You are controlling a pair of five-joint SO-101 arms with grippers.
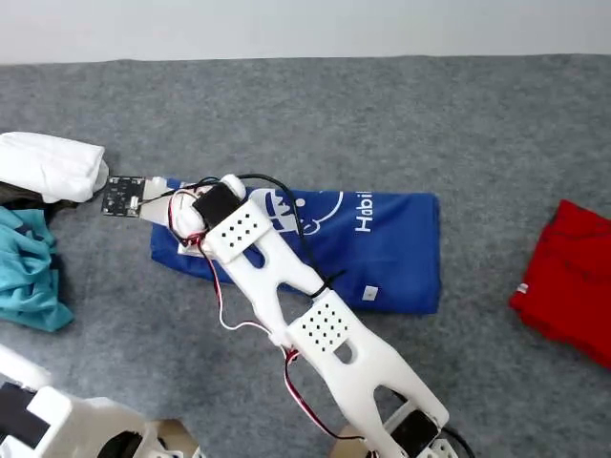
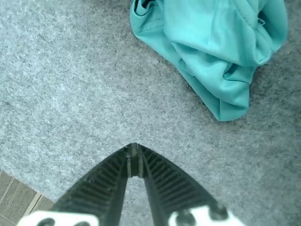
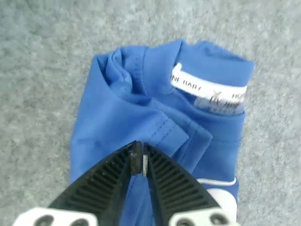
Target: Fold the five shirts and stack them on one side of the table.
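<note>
Folding the blue shirt (image 3: 141, 108): the right claw (image 3: 139, 162), clenched, sits at its collar end; next it likely must open and pinch that edge. The left claw (image 2: 135, 160) rests clenched near the teal shirt (image 2: 211, 47).

Spreads wide as a speckled grey felt cover (image 1: 401, 124), meets a plain pale wall (image 1: 305, 27) along the far edge, gives way to brownish flooring (image 2: 15, 198) at one corner.
</note>
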